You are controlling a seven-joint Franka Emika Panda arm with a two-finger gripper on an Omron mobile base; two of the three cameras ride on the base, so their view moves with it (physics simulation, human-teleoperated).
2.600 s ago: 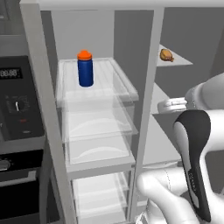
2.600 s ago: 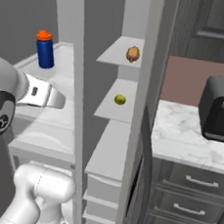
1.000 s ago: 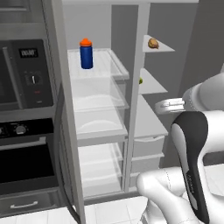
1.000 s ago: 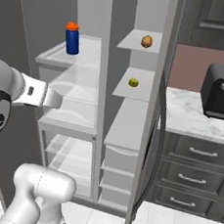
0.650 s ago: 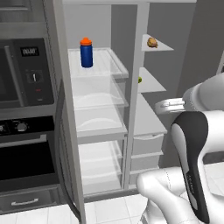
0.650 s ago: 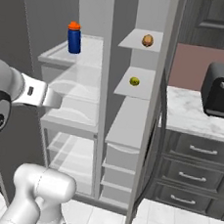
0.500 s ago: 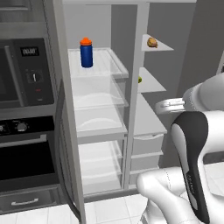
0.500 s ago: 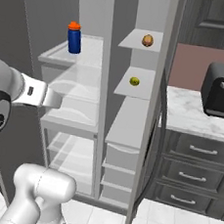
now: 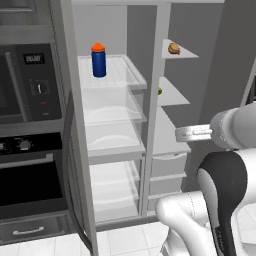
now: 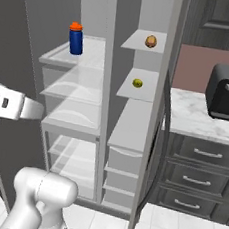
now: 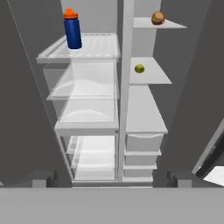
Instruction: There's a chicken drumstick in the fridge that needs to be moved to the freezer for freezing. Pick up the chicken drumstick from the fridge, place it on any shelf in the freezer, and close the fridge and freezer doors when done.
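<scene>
- comparing with the earliest pictures, we see the whole scene has slid and drawn back in both base views, so the camera has moved; the cabinet sits farther off and more of it shows, down to the lower drawers and the floor. across the last second the arm has moved lower, while the cabinet stays put.
- we see the chicken drumstick (image 9: 173,48) on the top shelf (image 9: 186,52) of the freezer (image 9: 172,130), the narrower compartment; it lay on that same shelf in the earliest pictures.
- it looks like a small golden-brown, glossy oval lump, much smaller than the blue bottle (image 9: 98,60); in the right base view the chicken drumstick (image 10: 151,41) sits near the middle of the shelf (image 10: 137,43), and in the hand view the chicken drumstick (image 11: 157,18) sits at the upper right.
- on the freezer shelf just below we see a tiny yellow-green item (image 10: 137,82), well apart from the drumstick.
- the blue bottle, orange-capped, stands upright on the top glass shelf of the fridge (image 9: 112,130), the wider compartment with clear shelves.
- both compartments stand open; the doors show as dark grey panels at the sides of the hand view.
- the end effector (image 11: 113,179) shows its two dark finger tips wide apart at the bottom of the hand view, with nothing between them, well back from the cabinet.
- to the left of the fridge we see a black built-in oven (image 9: 27,130); to the right of the freezer a black appliance (image 10: 228,93) rests on a marble tabletop (image 10: 201,124) above dark drawers.
</scene>
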